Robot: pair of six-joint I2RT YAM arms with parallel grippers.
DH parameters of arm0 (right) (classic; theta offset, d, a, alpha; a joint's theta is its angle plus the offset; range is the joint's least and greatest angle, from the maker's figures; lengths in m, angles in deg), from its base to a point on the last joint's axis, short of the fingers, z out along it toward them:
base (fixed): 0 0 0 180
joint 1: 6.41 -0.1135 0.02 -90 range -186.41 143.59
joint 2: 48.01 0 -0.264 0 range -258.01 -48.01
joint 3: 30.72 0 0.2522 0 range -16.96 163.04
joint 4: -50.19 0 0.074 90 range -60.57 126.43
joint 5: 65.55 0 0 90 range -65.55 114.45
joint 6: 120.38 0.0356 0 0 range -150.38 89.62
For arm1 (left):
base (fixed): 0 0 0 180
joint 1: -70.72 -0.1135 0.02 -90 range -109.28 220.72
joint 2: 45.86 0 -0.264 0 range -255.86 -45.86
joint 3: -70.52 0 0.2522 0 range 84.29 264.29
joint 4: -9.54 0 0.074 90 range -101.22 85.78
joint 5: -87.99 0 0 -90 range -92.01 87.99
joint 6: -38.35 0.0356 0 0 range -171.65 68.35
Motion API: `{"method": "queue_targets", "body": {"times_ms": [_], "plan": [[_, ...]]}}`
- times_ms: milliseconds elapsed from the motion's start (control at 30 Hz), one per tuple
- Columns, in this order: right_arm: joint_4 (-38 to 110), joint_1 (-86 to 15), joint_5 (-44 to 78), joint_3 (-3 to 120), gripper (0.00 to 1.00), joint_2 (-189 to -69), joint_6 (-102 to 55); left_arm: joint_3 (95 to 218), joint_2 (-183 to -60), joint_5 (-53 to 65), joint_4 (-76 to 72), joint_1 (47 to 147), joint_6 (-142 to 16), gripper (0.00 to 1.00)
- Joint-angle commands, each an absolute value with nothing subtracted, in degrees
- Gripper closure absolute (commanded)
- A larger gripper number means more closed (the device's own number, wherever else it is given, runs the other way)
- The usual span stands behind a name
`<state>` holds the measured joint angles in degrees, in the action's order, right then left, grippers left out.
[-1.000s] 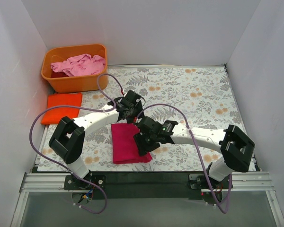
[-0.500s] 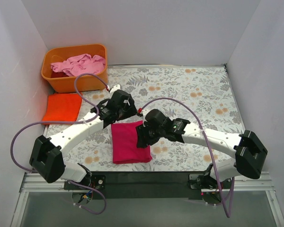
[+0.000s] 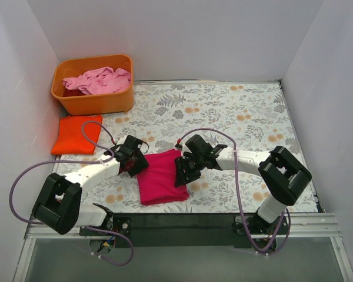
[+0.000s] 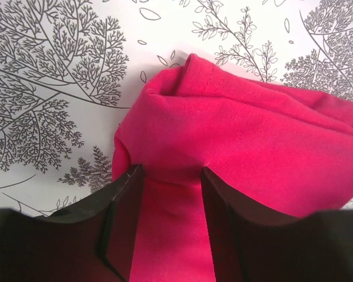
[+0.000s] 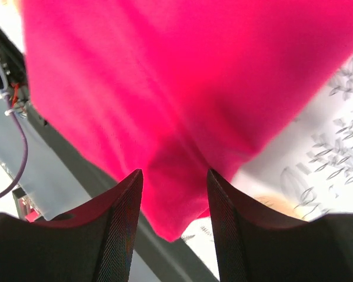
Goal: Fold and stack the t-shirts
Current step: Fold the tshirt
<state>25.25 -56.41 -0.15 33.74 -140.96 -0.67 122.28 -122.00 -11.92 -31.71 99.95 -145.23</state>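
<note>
From above, toward 6 o'clock on the flower-printed table (image 3: pixel 241 111), the magenta-red t-shirt (image 3: pixel 162 179) lies folded into a rough rectangle, its far edge tilted up toward 1 o'clock. The left gripper (image 3: pixel 134 164) is at the shirt's 9 o'clock edge and the right gripper (image 3: pixel 183 174) at its 3 o'clock edge, both low against the cloth. At 9 o'clock on the table an orange t-shirt (image 3: pixel 76 134) lies flat and folded, well apart from the magenta one. At 10 o'clock stands the orange tub (image 3: pixel 91 104), holding a crumpled pale pink t-shirt (image 3: pixel 100 79) with a dark red t-shirt (image 3: pixel 72 92) showing beneath it at the tub's 8 o'clock side.

On the left wrist camera, the left gripper (image 4: pixel 169 176) is part open over a bunched corner of the magenta-red t-shirt (image 4: pixel 247 147). Cloth fills the narrow gap between the dark fingers (image 4: pixel 120 223), and creases run out from there toward 12 and 3 o'clock. The printed table (image 4: pixel 59 70) shows at 10 o'clock.

On the right wrist camera, the right gripper (image 5: pixel 173 176) is likewise part open at the magenta-red t-shirt (image 5: pixel 182 76), which spreads across the upper view. A folded edge lies between the fingers (image 5: pixel 123 229). The table (image 5: pixel 335 153) shows at 3 o'clock and a purple cable (image 5: pixel 20 135) at 9 o'clock.
</note>
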Motion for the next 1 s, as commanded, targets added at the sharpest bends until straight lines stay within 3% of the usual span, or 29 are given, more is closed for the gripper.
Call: {"method": "queue_targets", "body": {"times_ms": [0, 233, 600, 800, 967], "plan": [[27.64, -54.58, -3.23, 33.93, 0.54, -142.66, -2.61, 121.11, -118.81, -8.08, -29.01, 98.41, -147.01, 0.58], [27.37, -50.36, -4.81, 38.23, 0.55, -150.30, -6.39, 122.34, -123.64, -5.61, -24.80, 97.97, -150.17, 0.63], [15.77, -38.49, 6.96, 62.22, 0.54, -157.53, -20.36, 128.06, -126.20, -0.08, -13.73, 99.19, -167.13, 0.60], [17.69, -37.70, 0.56, 57.14, 0.54, -144.90, -19.23, 124.64, -116.54, -3.48, -14.42, 102.10, -163.02, 0.51], [35.85, -38.22, -15.61, 42.21, 0.54, -138.28, -6.33, 123.13, -111.34, -8.95, -16.62, 102.19, -153.88, 0.53]]}}
